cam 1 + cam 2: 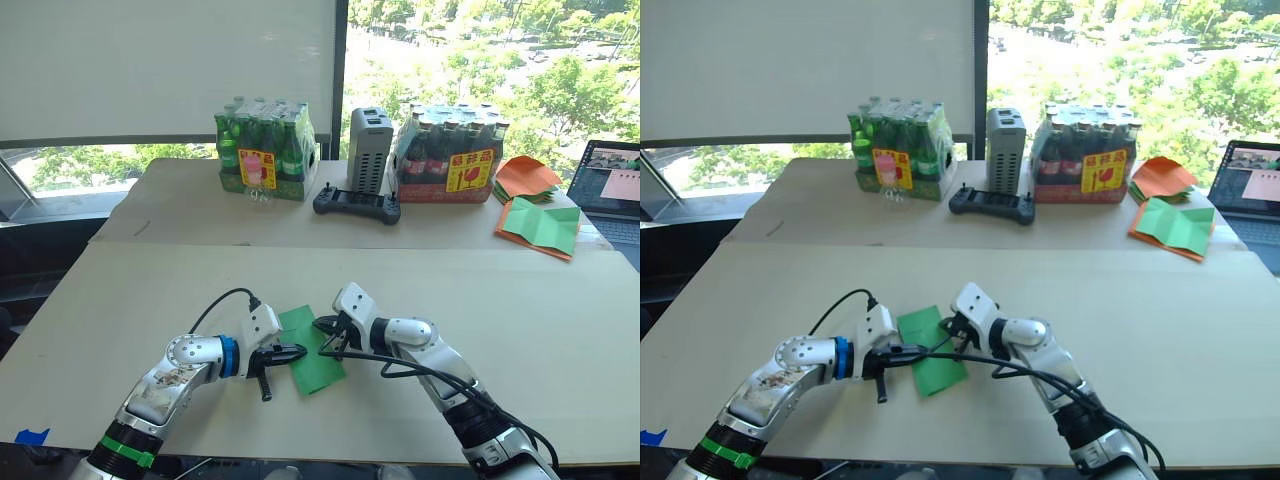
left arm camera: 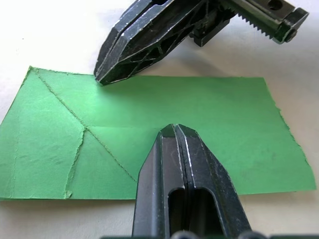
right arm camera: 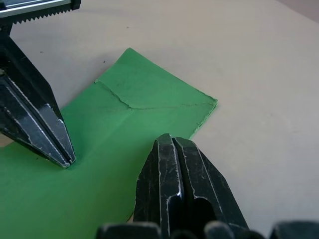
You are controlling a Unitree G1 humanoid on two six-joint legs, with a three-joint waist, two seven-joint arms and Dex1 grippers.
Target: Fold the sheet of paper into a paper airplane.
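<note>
The sheet of paper [image 1: 312,358] is bright green and lies flat on the tan table as a folded oblong. Crease lines run diagonally across one end of the sheet of paper [image 2: 60,124]. My left gripper [image 1: 299,351] is shut, and its tip rests on the middle of the paper, as the left wrist view shows [image 2: 174,129]. My right gripper [image 1: 323,349] is shut too, and its tip touches the paper near the opposite long edge [image 3: 172,140]. The two tips stand close together over the sheet, a short gap apart.
At the back of the table stand a pack of green bottles [image 1: 265,150], a grey box [image 1: 368,148], a black controller [image 1: 357,205] and a pack of dark bottles [image 1: 450,160]. Orange sheets [image 1: 527,177], a green sheet backed by orange [image 1: 540,225] and a laptop [image 1: 610,190] lie at the far right.
</note>
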